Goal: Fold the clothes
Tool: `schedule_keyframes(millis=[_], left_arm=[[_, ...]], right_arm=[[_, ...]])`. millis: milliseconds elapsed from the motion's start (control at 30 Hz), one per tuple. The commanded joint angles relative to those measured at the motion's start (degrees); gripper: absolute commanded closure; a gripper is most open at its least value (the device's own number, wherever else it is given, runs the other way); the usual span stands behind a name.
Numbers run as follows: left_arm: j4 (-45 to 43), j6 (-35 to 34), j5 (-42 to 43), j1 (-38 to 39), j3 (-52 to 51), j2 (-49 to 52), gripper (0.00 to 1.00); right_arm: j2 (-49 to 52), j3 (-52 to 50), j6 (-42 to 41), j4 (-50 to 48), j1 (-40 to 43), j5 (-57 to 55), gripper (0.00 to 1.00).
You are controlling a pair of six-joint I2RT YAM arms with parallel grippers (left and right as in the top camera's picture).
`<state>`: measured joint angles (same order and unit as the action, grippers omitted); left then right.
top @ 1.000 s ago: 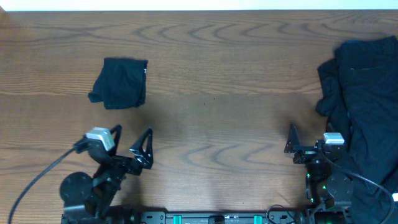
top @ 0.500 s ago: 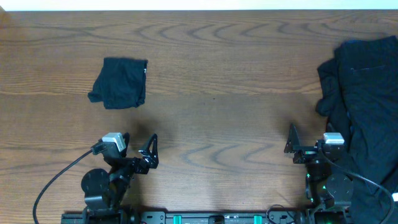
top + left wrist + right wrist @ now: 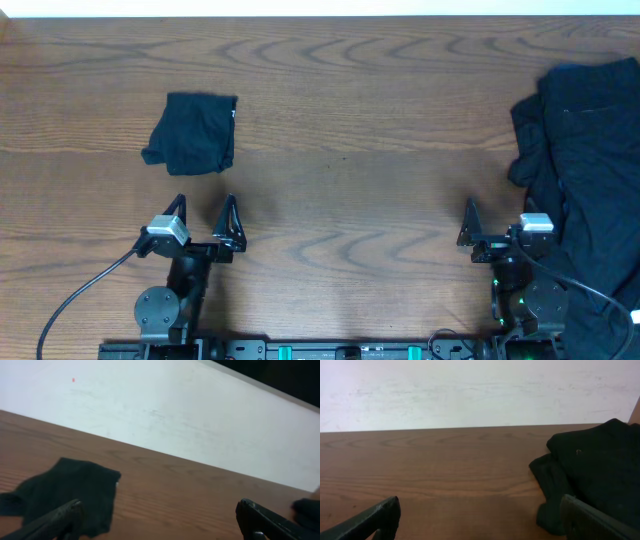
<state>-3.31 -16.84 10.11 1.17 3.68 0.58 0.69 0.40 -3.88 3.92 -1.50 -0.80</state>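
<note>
Clothes (image 3: 590, 170) lie untouched. My left claw (image 3: 203, 205), spread wide and empty, has the folded piece (image 3: 192, 133) at twelve o'clock, set aside as done, I judge. My right claw (image 3: 480, 512), likewise wide and empty, has the crumpled heap (image 3: 600, 470) at two o'clock.

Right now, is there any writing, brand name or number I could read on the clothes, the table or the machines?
None readable anywhere. The folded dark garment and the dark pile of clothes show no readable print or label; the wooden table has no marks; the white block on the left arm shows no legible marking.
</note>
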Motion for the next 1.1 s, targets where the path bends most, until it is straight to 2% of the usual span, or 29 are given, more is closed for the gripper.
schedule_keyframes(millis=[0, 133, 300, 500, 1067], left_arm=[[-0.39, 6.14, -3.98, 1.20, -0.90, -0.48, 0.02], [0.04, 9.81, -3.96, 1.51, -3.54, -0.48, 0.02], [7.08, 14.99, -4.92, 1.53, -3.45, -0.46, 0.02], [7.02, 24.17, -5.09, 1.55, -3.45, -0.48, 0.02], [6.95, 24.33, -5.05, 1.55, -3.45, -0.46, 0.02]], right_arm=[[-0.35, -0.11, -0.76, 0.28, 0.42, 0.61, 0.01], [-0.35, -0.11, -0.76, 0.28, 0.42, 0.61, 0.01], [-0.35, -0.11, -0.76, 0.28, 0.42, 0.61, 0.01], [-0.35, -0.11, -0.76, 0.28, 0.42, 0.61, 0.01], [-0.35, -0.11, -0.76, 0.28, 0.42, 0.61, 0.01]])
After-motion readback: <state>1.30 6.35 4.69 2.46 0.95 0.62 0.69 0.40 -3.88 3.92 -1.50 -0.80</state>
